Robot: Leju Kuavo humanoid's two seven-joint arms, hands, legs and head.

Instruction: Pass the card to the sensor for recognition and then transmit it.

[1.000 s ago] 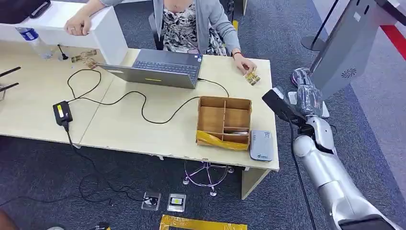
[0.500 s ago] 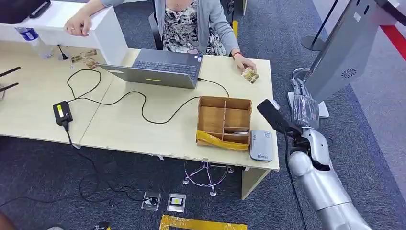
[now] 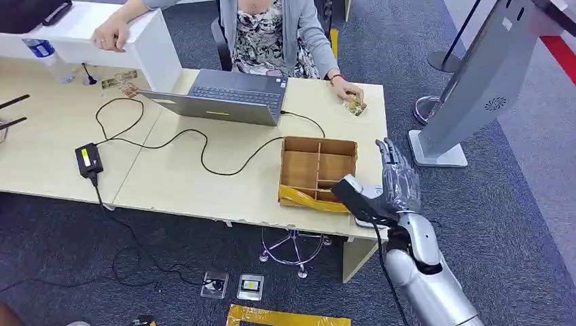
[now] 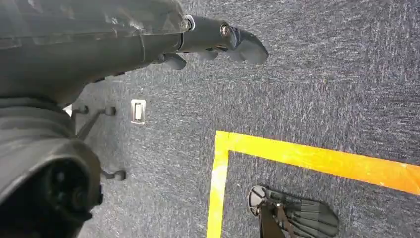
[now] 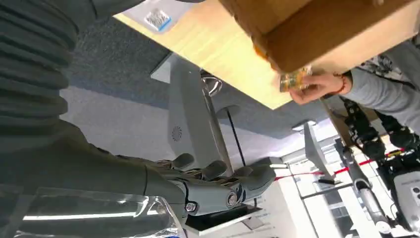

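A person's hand pinches a small patterned card point(image 3: 355, 106) at the desk's far right corner; the same card point(image 5: 294, 79) appears in the right wrist view. The grey card sensor point(image 3: 367, 221) lies at the desk's near right corner, mostly hidden behind my right hand point(image 3: 398, 182). That hand stands beside the wooden box with its fingers straight and apart, holding nothing. In the right wrist view my right hand point(image 5: 223, 191) is likewise bare, and the sensor's labelled face point(image 5: 158, 19) shows. My left hand point(image 4: 218, 40) hangs over the carpet, fingers loosely bent, holding nothing.
A wooden divided box point(image 3: 318, 173) sits left of the sensor. A laptop point(image 3: 227, 97) with a trailing black cable point(image 3: 204, 153) lies in front of the seated person point(image 3: 272, 30). A grey kiosk point(image 3: 475, 81) stands on the floor right of the desk point(image 3: 204, 183).
My right hand has swung from beside the kiosk down and left to the desk's near right corner, over the sensor. The person's hand has shifted the card slightly.
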